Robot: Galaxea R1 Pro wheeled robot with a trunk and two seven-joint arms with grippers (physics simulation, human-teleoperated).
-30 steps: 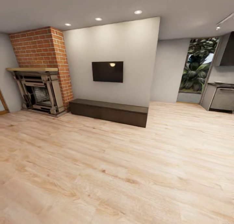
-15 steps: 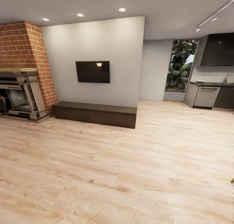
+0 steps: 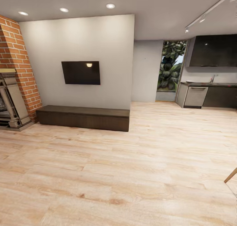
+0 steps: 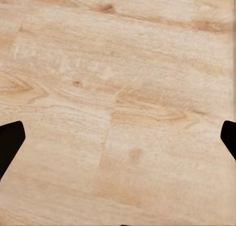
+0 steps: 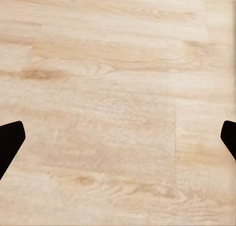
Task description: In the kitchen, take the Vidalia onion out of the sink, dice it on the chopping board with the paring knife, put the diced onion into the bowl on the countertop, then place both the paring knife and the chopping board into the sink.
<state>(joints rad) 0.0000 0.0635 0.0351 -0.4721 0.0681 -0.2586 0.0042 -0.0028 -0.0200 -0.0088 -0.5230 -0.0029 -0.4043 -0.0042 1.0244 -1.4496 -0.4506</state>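
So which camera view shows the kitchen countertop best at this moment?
The head view. The countertop is far off at the right, above dark cabinet fronts, with a tap on it. The two wrist views look down at the wooden floor, between the open left gripper and open right gripper fingertips.

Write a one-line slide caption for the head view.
Living room with wall-mounted TV, low dark bench and brick fireplace; kitchen countertop far right.

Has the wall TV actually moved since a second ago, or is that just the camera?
No. The TV keeps its place on the wall above the dark bench; everything slid left together, so the head camera turned right, toward the kitchen countertop.
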